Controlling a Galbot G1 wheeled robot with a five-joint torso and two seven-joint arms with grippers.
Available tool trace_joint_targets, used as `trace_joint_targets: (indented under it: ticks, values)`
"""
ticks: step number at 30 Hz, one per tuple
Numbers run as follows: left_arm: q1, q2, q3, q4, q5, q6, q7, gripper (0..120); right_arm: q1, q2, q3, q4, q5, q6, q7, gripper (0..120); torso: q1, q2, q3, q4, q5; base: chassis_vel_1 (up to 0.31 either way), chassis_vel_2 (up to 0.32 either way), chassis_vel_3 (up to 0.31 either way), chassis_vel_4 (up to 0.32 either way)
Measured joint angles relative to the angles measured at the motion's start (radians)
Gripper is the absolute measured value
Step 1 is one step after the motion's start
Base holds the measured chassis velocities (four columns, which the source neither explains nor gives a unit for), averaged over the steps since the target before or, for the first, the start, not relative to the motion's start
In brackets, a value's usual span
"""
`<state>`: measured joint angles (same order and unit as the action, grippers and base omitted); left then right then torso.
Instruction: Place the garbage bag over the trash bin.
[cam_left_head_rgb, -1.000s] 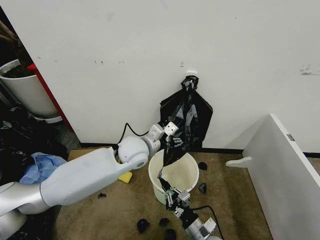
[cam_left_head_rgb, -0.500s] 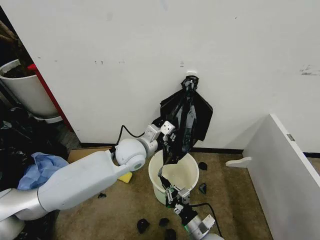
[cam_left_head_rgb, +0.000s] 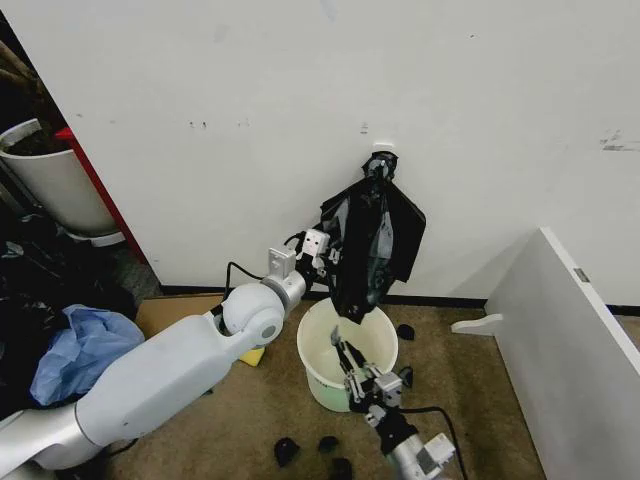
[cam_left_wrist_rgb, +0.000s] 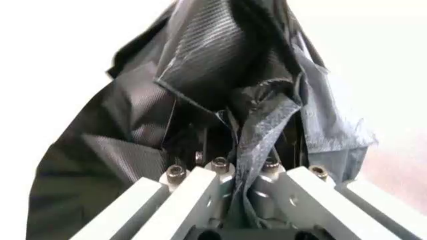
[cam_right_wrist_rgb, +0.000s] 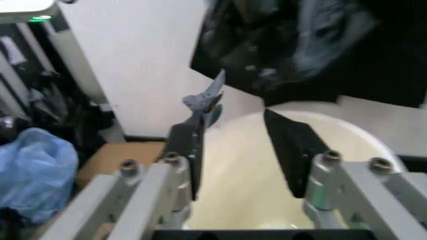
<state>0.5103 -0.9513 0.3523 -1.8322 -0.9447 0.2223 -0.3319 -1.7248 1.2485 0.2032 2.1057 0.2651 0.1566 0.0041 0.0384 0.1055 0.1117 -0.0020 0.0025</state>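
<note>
With the garbage bag (cam_left_head_rgb: 368, 250) hanging from the wall above the trash bin (cam_left_head_rgb: 352, 367), your left gripper (cam_left_head_rgb: 335, 254) pinches its plastic. Your right gripper (cam_left_head_rgb: 358, 372) hovers, jaws spread, at the rim. Next, you likely open the bag's mouth over it.

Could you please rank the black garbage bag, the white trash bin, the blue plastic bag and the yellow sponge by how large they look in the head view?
1. Garbage bag and trash bin: look about alike, unranked.
2. Blue plastic bag: nearer the camera, so unsure.
3. Yellow sponge: smallest, mostly hidden behind the left arm.
</note>
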Motion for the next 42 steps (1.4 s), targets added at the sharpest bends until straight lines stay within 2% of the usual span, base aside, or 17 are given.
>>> trace_joint_targets:
  ticks: [5,6,12,13,18,21,24,28,29,32,33,36,37,42]
  values:
    - [0.025,0.004,-0.037,-0.003,0.0,-0.006,-0.002,0,0.015,-0.027,0.036,0.028,0.037,-0.016,0.046,54,0.0,0.0,0.0,-0.0001,0.0001,0.0,0.0,0.0,0.0]
    - [0.025,0.004,-0.037,-0.003,0.0,-0.006,-0.002,0,0.015,-0.027,0.036,0.028,0.037,-0.016,0.046,54,0.0,0.0,0.0,-0.0001,0.0001,0.0,0.0,0.0,0.0]
    - [0.034,0.009,-0.033,-0.017,0.0,-0.008,-0.003,0,0.26,-0.039,0.038,-0.045,0.135,-0.081,0.081,81,0.0,0.0,0.0,0.0002,0.0002,0.0,0.0,0.0,0.0]
    - [0.034,0.009,-0.033,-0.017,0.0,-0.008,-0.003,0,0.26,-0.039,0.038,-0.045,0.135,-0.081,0.081,81,0.0,0.0,0.0,0.0002,0.0002,0.0,0.0,0.0,0.0]
    - [0.034,0.003,-0.018,-0.013,0.001,-0.007,-0.004,0,0.422,-0.031,0.009,-0.157,0.203,-0.109,0.097,98,0.0,0.0,0.0,0.0002,0.0001,0.0,0.0,0.0,0.0]
    - [0.034,0.001,-0.017,-0.013,0.001,-0.005,-0.006,0,0.474,-0.029,-0.002,-0.199,0.223,-0.111,0.098,98,0.0,0.0,0.0,0.0002,0.0001,0.0,0.0,0.0,0.0]
    - [0.035,0.0,-0.017,-0.014,0.002,-0.003,-0.006,0,0.52,-0.028,-0.008,-0.233,0.237,-0.123,0.098,91,0.0,0.0,0.0,0.0001,0.0001,0.0,0.0,0.0,0.0]
    - [0.039,0.002,-0.018,-0.017,0.002,-0.002,-0.006,0,0.565,-0.026,-0.013,-0.281,0.237,-0.129,0.109,73,0.0,0.0,0.0,0.0001,0.0001,0.0,0.0,0.0,0.0]
    - [0.039,0.002,-0.018,-0.017,0.002,-0.002,-0.006,0,0.565,-0.026,-0.013,-0.281,0.237,-0.129,0.109,73,0.0,0.0,0.0,0.0001,0.0001,0.0,0.0,0.0,0.0]
    - [0.039,0.004,-0.02,-0.019,0.002,-0.001,-0.006,0,0.588,-0.02,-0.016,-0.314,0.226,-0.128,0.127,64,0.0,0.0,0.0,0.0001,0.0002,0.0,0.0,0.0,0.0]
    - [0.037,0.004,-0.02,-0.02,0.002,0.0,-0.006,0,0.593,-0.017,-0.017,-0.319,0.226,-0.128,0.135,57,0.0,0.0,0.0,0.0001,0.0,0.0,0.0,0.0,0.0]
    - [0.035,0.0,-0.019,-0.024,0.001,0.0,-0.006,0,0.599,-0.013,-0.017,-0.319,0.23,-0.127,0.147,46,0.0,0.0,0.0,0.0,0.0001,0.0,0.0,0.0,0.0]
    - [0.035,0.0,-0.019,-0.024,0.001,0.0,-0.006,0,0.599,-0.013,-0.017,-0.319,0.23,-0.127,0.147,46,0.0,0.0,0.0,0.0,0.0001,0.0,0.0,0.0,0.0]
    - [0.04,0.002,-0.021,-0.028,0.0,0.001,-0.007,0,0.584,-0.018,-0.015,-0.285,0.235,-0.125,0.165,24,0.0,0.0,0.0,0.0,0.0,0.0,0.0,0.0,0.0]
